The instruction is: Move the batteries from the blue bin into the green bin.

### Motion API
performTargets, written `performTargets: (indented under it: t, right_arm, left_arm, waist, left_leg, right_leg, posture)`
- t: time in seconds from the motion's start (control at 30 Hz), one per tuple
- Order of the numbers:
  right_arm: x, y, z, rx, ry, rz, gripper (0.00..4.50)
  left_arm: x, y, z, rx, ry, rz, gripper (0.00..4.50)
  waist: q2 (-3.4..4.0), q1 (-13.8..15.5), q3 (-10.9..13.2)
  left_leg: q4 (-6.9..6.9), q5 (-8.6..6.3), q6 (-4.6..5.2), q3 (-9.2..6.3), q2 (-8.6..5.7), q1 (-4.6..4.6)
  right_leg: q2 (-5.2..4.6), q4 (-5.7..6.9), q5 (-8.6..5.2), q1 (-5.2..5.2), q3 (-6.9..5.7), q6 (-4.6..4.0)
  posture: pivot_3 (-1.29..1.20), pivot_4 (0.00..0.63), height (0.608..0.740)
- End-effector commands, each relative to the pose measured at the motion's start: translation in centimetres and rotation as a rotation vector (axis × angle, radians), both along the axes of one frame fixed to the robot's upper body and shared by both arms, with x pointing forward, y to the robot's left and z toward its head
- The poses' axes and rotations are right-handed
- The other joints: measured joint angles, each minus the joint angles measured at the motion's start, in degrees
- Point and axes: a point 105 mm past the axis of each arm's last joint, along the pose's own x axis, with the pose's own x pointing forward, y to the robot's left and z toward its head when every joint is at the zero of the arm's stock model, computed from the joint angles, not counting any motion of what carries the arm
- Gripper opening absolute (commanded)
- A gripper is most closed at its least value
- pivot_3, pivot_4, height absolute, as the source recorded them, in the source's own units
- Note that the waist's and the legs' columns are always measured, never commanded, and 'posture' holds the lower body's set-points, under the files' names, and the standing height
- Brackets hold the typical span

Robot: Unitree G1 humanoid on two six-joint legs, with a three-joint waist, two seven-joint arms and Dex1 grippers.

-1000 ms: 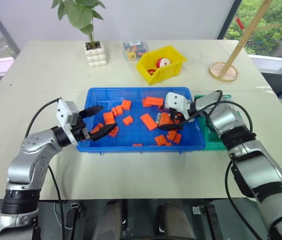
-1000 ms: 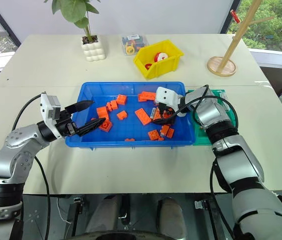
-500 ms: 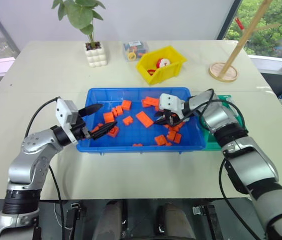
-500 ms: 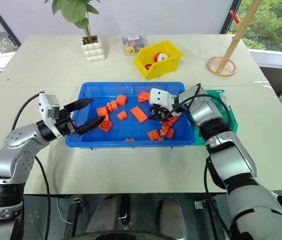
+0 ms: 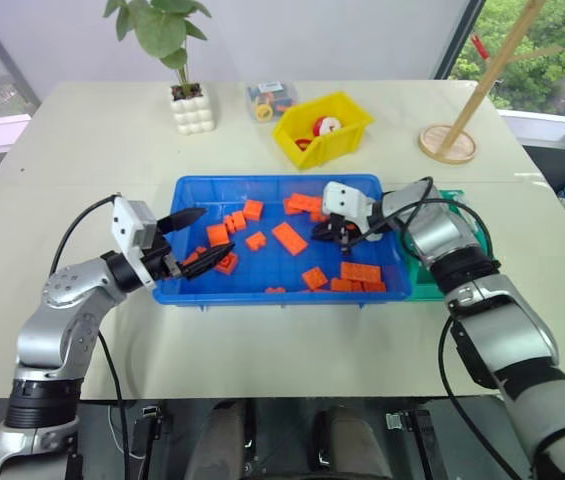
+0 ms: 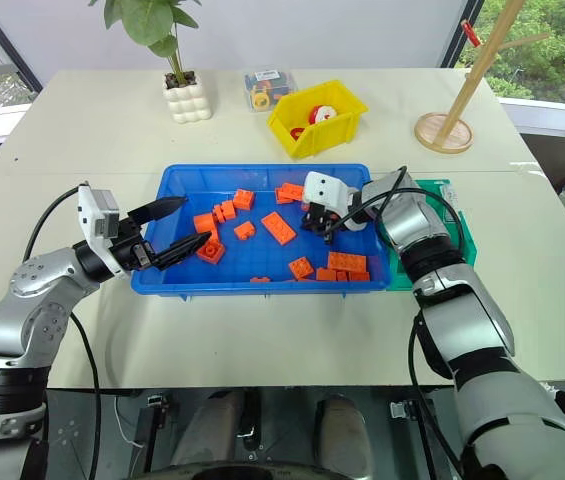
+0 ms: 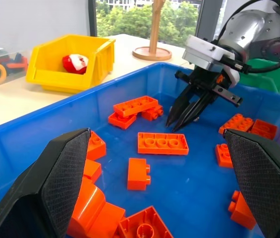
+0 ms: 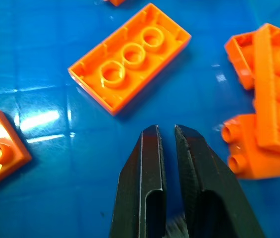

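Just beneath the right gripper (image 8: 165,130), its fingers pressed almost together on nothing I can make out, lies the blue bin's (image 5: 272,181) bare floor, with orange bricks (image 8: 130,64) close around and no batteries discernible. Behind its wrist sits the green bin (image 6: 457,235); well beyond, the left gripper (image 5: 217,233) hangs spread. Batteries are probably light, stiff, slick rollers: pinch across the middle.
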Motion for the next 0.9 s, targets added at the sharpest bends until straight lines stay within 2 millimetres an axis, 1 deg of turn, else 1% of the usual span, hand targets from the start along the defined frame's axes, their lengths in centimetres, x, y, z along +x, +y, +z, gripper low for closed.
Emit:
performTargets:
  t: [0.03,0.07,0.1,0.2,0.3,0.37,0.57,0.63,0.73,0.9]
  right_arm:
    - [0.1,-0.9,4.0,0.01,-0.101,0.026,1.91]
    - [0.2,-1.2,4.5,0.002,-0.121,0.017,2.34]
    - [0.2,-1.4,5.0,-0.012,-0.138,0.022,2.94]
    - [-0.2,-1.7,6.3,-0.01,-0.153,0.026,4.45]
    - [-0.6,-1.7,6.6,0.004,-0.144,0.017,4.45]
    - [-1.1,-1.9,6.4,0.009,-0.114,0.003,4.45]
    - [-2.1,-1.7,5.3,0.097,0.005,-0.121,4.45]
    - [-2.2,-1.9,4.8,0.129,0.047,-0.198,4.45]
    - [-2.0,-2.2,4.7,0.185,0.064,-0.31,4.45]
    - [-2.3,-2.3,4.4,0.233,0.095,-0.389,4.45]
  left_arm:
    - [-0.2,0.0,1.0,0.0,-0.046,-0.005,4.5]
    - [-0.2,0.0,0.9,0.0,-0.045,-0.005,4.5]
    - [-0.2,0.0,0.9,0.0,-0.044,-0.005,4.5]
    - [-0.1,0.0,0.8,-0.002,-0.041,-0.007,4.5]
    - [-0.1,-0.1,0.8,-0.003,-0.04,-0.009,4.5]
    - [0.0,-0.1,0.7,-0.004,-0.041,-0.009,4.5]
    - [0.1,-0.1,0.8,-0.009,-0.048,-0.002,4.5]
    - [0.2,-0.1,0.7,-0.007,-0.05,0.002,4.5]
    - [0.3,-0.2,0.4,-0.007,-0.049,0.005,4.5]
    - [0.5,-0.5,0.3,-0.021,-0.052,0.008,4.5]
  waist:
    - [0.01,0.07,0.01]
    - [0.01,0.04,0.01]
    - [0.01,-0.02,0.01]
    - [0.01,-0.11,0.01]
    - [0.01,-0.21,0.01]
    - [0.01,-0.1,0.01]
    - [0.01,0.17,0.01]
    - [0.01,0.09,0.01]
    - [0.01,0.09,0.01]
    - [0.01,0.12,0.01]
  left_leg:
    - [-0.01,0.0,0.0,0.0,-0.01,0.0]
    - [-0.01,0.0,0.0,0.0,-0.02,0.0]
    - [-0.02,0.0,0.0,0.0,-0.02,0.0]
    - [-0.06,0.0,0.0,0.01,0.0,0.0]
    - [-0.1,0.0,0.0,0.05,0.02,0.0]
    - [-0.11,0.0,0.0,0.05,0.02,0.0]
    - [-0.08,0.0,0.01,0.04,-0.02,0.0]
    - [-0.1,0.0,0.01,0.04,-0.01,0.0]
    - [-0.12,0.0,0.01,0.05,-0.01,0.0]
    - [-0.13,0.0,0.0,0.05,-0.01,0.0]
  right_leg:
    - [-0.01,0.0,0.0,0.0,0.0,0.0]
    - [-0.02,-0.01,0.0,0.0,0.0,0.0]
    - [-0.02,-0.03,0.0,0.0,0.0,0.0]
    - [0.0,-0.04,0.0,-0.02,0.0,0.0]
    - [0.0,-0.04,0.0,-0.05,0.0,0.0]
    - [-0.01,-0.04,0.0,-0.05,0.0,0.0]
    - [-0.05,-0.1,0.0,0.01,0.0,0.0]
    - [-0.04,-0.1,0.0,0.0,0.0,0.0]
    - [-0.04,-0.1,0.0,-0.01,0.0,0.0]
    - [-0.03,-0.09,0.0,-0.02,0.0,0.0]
  posture:
    - [0.0,0.15,0.739]
    - [0.0,0.15,0.739]
    - [0.0,0.15,0.739]
    - [0.0,0.15,0.739]
    - [0.0,0.15,0.739]
    - [0.0,0.15,0.739]
    - [0.0,0.15,0.739]
    - [0.0,0.15,0.739]
    - [0.0,0.15,0.739]
    - [0.0,0.15,0.739]
